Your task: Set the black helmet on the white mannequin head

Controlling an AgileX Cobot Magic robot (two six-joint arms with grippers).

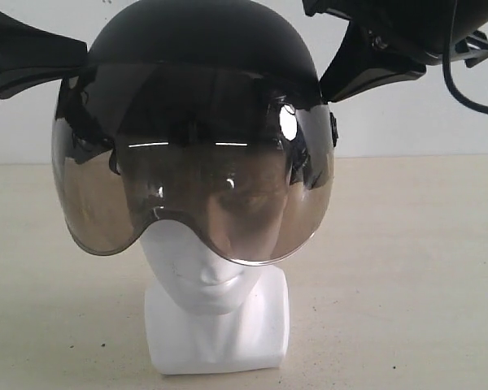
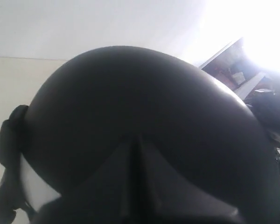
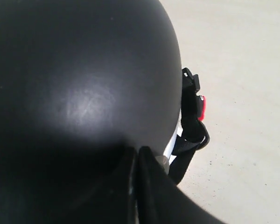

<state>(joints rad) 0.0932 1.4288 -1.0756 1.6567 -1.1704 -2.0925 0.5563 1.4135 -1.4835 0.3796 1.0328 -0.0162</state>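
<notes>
The black helmet (image 1: 195, 36) sits over the top of the white mannequin head (image 1: 215, 313), tilted slightly. Its smoky visor (image 1: 187, 195) covers the face down to the nose, and the mouth, chin, neck and base show below it. My left gripper (image 1: 80, 58) is shut, with its tip against the helmet's left side. In the left wrist view its joined fingers (image 2: 139, 137) point at the shell (image 2: 130, 93). My right gripper (image 1: 327, 91) is shut too and touches the helmet's right side. The right wrist view shows that tip (image 3: 137, 151) against the shell (image 3: 84, 84).
The head stands on a beige table (image 1: 407, 268) in front of a white wall (image 1: 407, 122). A chin strap with a red buckle (image 3: 201, 108) hangs at the helmet's edge. A black cable (image 1: 455, 81) loops down from the right arm.
</notes>
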